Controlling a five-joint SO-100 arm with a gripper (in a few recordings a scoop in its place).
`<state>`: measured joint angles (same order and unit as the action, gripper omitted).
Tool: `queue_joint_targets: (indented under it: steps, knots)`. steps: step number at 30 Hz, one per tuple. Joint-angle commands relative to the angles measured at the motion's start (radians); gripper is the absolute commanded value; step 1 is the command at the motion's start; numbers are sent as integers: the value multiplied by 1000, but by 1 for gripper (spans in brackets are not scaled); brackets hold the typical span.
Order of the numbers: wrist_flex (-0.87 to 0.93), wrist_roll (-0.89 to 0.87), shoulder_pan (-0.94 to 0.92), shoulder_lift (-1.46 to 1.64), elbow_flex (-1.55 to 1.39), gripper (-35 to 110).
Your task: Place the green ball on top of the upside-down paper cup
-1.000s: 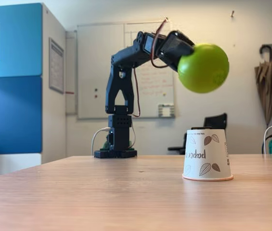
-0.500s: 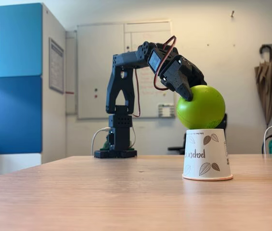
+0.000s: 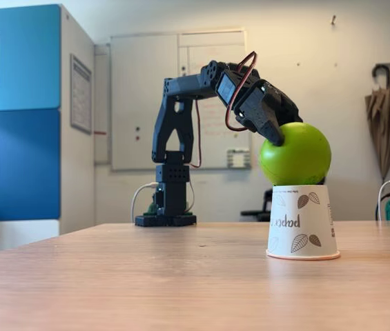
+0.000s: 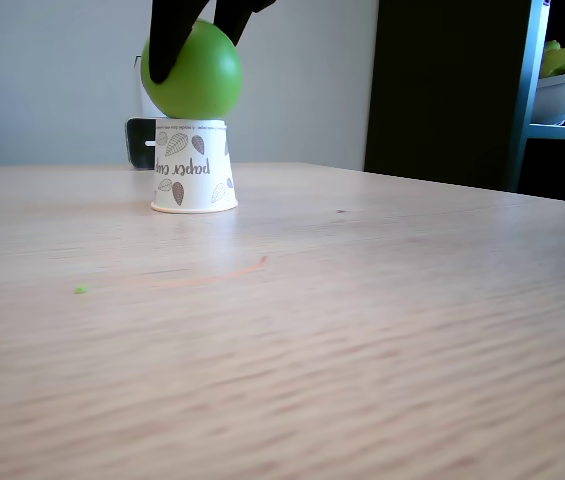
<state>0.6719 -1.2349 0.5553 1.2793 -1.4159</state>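
1. Green ball [image 3: 295, 154] resting on upside-down paper cup [image 3: 302, 222], cup upright on the surface [image 3: 146, 276].
2. Fingers [image 3: 283, 135] clamped around the ball.
3. Left: releasing and withdrawing without nudging anything.

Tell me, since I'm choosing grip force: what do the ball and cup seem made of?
The smooth lime-green ball looks like matte foam or soft plastic: no gloss; which one is unclear. The upside-down white leaf-printed cup looks like thin paper: dull surface, rolled rim, printed "paper".
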Motion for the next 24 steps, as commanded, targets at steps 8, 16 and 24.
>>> queue_joint_targets:
  steps: [8, 16, 24]
  knots:
    - [31, 14, 6, 55, -3, 30]
    - [32, 46, -3, 87, 0, 31]
    - [15, 58, -6, 71, 23, 35]
